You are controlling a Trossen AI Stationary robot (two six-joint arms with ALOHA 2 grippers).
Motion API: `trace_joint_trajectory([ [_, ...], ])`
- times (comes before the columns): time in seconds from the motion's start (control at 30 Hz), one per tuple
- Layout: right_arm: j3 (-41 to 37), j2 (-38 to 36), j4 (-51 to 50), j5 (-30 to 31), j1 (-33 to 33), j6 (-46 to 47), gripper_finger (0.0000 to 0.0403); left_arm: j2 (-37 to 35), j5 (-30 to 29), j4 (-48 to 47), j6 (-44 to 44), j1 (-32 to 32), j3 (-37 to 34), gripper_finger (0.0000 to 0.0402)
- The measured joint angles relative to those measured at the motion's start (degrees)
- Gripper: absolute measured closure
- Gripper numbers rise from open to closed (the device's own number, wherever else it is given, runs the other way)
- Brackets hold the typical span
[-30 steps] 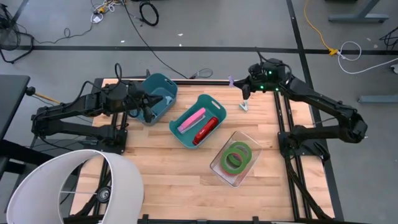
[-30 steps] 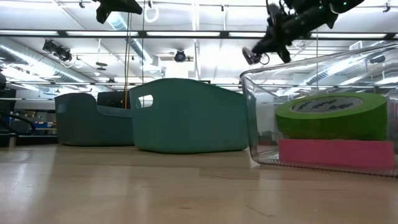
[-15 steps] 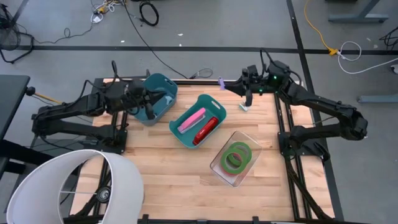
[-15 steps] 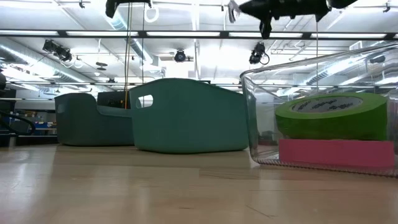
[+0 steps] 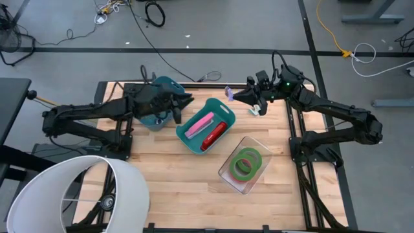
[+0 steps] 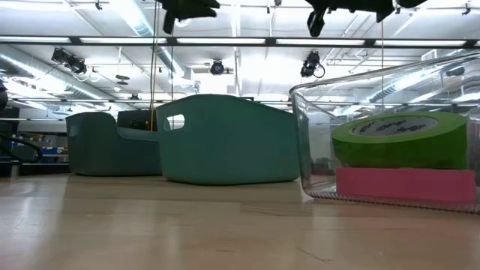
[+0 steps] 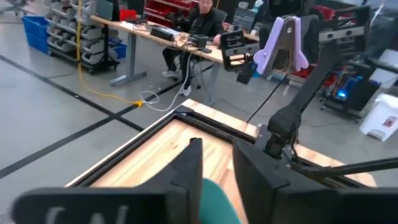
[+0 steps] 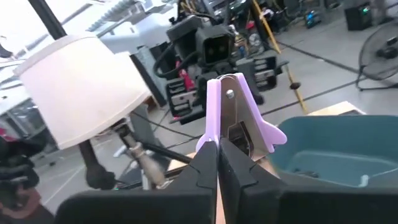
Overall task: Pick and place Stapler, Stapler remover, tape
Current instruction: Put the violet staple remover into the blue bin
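Presently the right gripper (image 5: 238, 96), clenched on the purple stapler remover (image 8: 235, 118) held aloft near the table's far edge, could drop it outside the teal bins if the pinch slips, while the left gripper (image 5: 184, 100) hovers there, its jaws indeterminate.

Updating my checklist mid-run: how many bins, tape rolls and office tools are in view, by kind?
Teal bins: 2
Clear bin: 1
Tape rolls: 2
Staplers: 2, pink and red
Purple staple remover: 1
Total: 8

Clear bin (image 6: 390, 135) cropped at right edge
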State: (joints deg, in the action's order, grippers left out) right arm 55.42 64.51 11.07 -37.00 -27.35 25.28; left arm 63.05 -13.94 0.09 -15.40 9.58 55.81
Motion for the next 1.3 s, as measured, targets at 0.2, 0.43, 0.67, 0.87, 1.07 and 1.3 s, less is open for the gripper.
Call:
trace_joint_trajectory([
  [0.2,0.0,0.0,0.1,-3.6,0.0,3.7,0.0402,3.9,2.8,7.2,-0.5,0.0,0.0,0.0231],
  [0.43,0.0,0.0,0.1,-10.4,0.0,9.3,0.0402,6.9,6.7,16.5,0.1,0.0,0.0,0.0167],
  [0.67,0.0,0.0,0.0,-16.3,0.0,13.3,0.0402,8.3,10.9,21.0,0.2,0.0,0.0,0.0152],
  [0.87,0.0,0.5,0.3,-16.8,0.9,13.4,0.0402,8.3,12.0,24.9,0.2,0.0,0.0,0.0152],
  [1.07,0.0,3.4,1.1,-16.6,2.7,13.3,0.0402,8.3,14.3,25.8,-0.6,0.0,0.0,0.0152],
  [1.3,0.0,6.6,8.3,-19.3,4.0,16.3,0.0402,8.3,19.8,26.2,-3.8,0.9,0.0,0.0152],
])
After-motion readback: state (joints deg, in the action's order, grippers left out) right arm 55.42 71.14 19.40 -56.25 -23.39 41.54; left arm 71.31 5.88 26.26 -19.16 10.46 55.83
